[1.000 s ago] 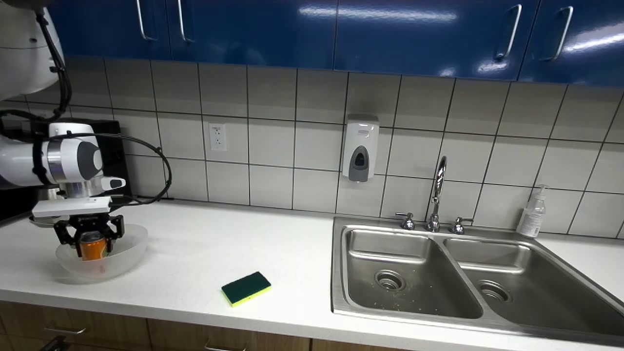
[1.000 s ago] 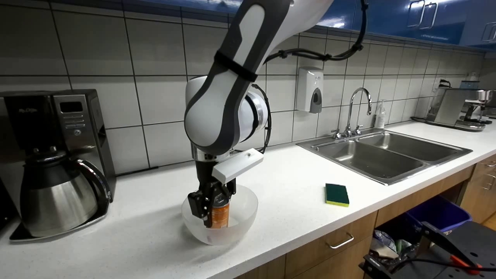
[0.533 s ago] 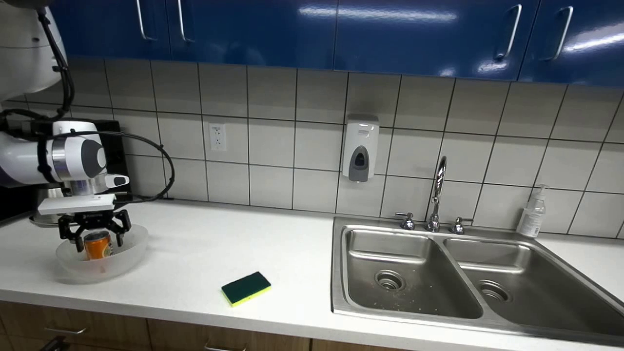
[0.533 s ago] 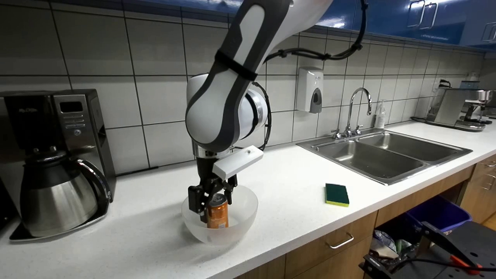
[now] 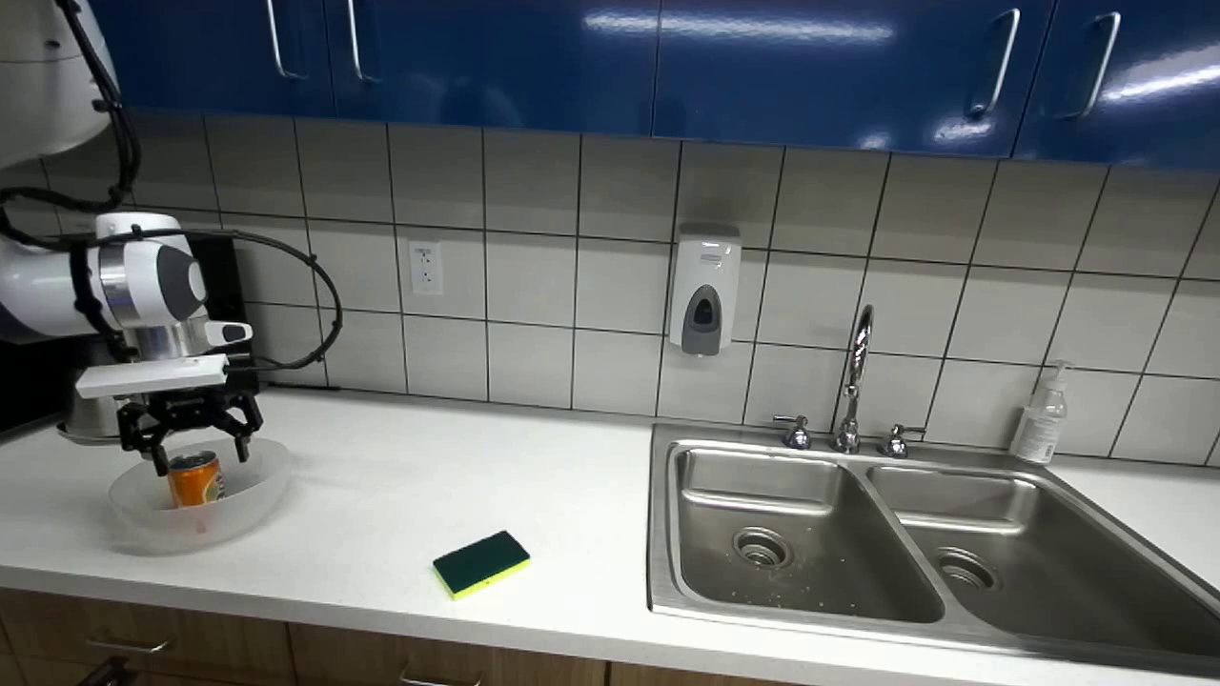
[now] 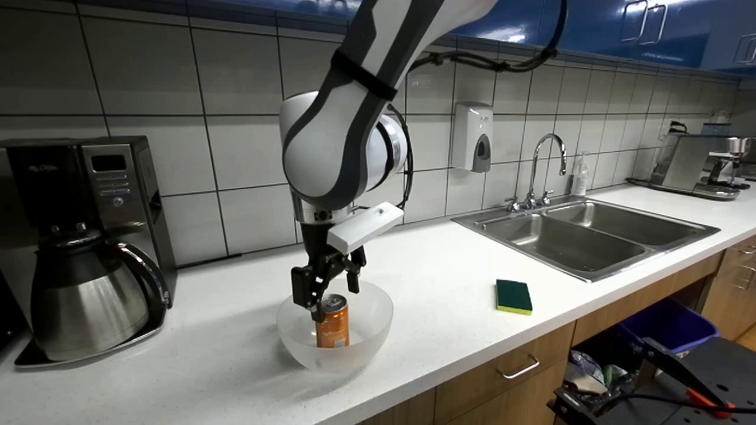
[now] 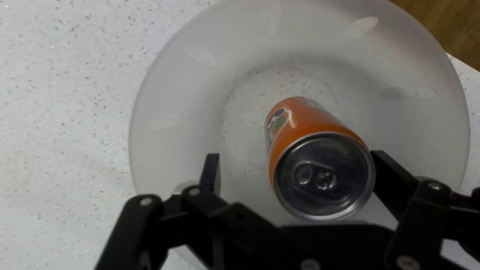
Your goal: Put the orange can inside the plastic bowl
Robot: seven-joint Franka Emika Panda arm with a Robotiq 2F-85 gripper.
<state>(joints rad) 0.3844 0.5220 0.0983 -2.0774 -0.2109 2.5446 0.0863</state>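
Orange and upright, the can (image 6: 334,326) stands inside the plastic bowl (image 6: 373,332); your hand (image 5: 201,462), spread wide, grips nothing. In the wrist view the can's lid (image 7: 325,183) sits nearer your three-o'clock finger (image 7: 393,180) than your nine-o'clock finger (image 7: 210,170), contact unclear. Lifting straight up its axis looks safest.

Below the pincer (image 5: 201,461), the orange can (image 7: 318,157) bars the way, just beside one finger (image 7: 395,183), a gap from the other. The plastic bowl (image 6: 366,348) rings the space beneath; to the pincer's side, room opens above the counter (image 5: 372,467).
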